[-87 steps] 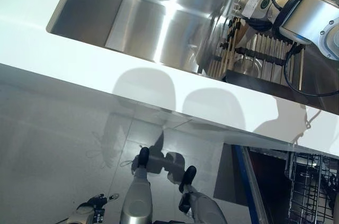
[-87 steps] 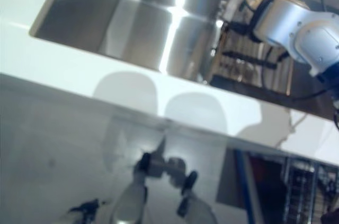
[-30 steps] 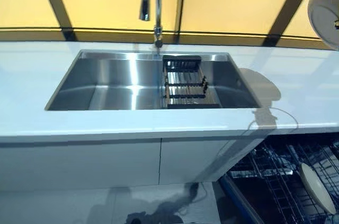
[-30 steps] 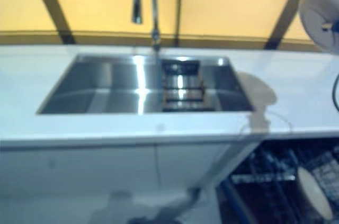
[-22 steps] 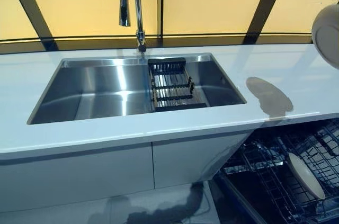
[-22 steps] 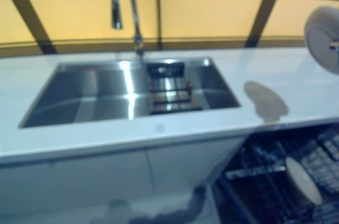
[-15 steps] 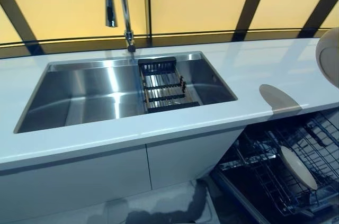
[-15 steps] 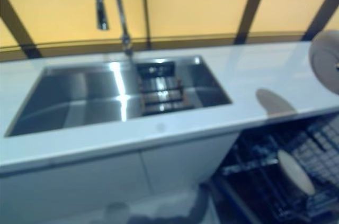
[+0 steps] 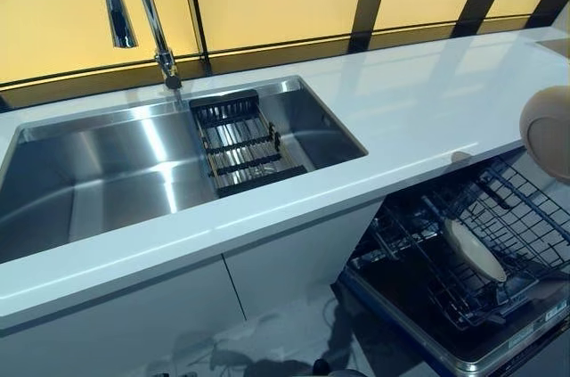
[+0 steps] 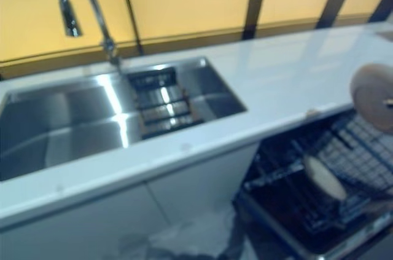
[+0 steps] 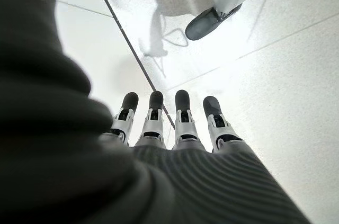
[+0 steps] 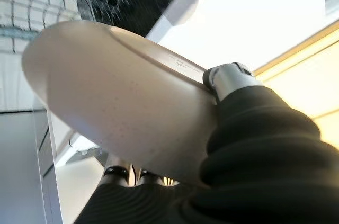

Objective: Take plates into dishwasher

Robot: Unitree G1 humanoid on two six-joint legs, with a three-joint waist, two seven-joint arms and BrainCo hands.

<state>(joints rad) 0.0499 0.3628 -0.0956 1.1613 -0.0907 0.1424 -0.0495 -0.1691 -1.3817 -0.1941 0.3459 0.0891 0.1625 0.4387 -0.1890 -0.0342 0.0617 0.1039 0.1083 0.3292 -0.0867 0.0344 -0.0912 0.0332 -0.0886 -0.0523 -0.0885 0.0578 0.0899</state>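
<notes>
your right hand (image 12: 233, 83) pinches a beige plate (image 12: 122, 102), thumb on its rim | held plate hangs above the open dishwasher rack (image 9: 499, 243) | another plate (image 9: 475, 250) stands below it | left hand (image 11: 175, 128): fingers straight, empty

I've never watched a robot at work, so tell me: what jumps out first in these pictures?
Most striking is the pale plate pinched in the robot's right hand, held up at the right over the open dishwasher rack, where another plate already stands on edge. To the left, a steel sink with a dark drying rack and a tall faucet is set into the white counter.
</notes>
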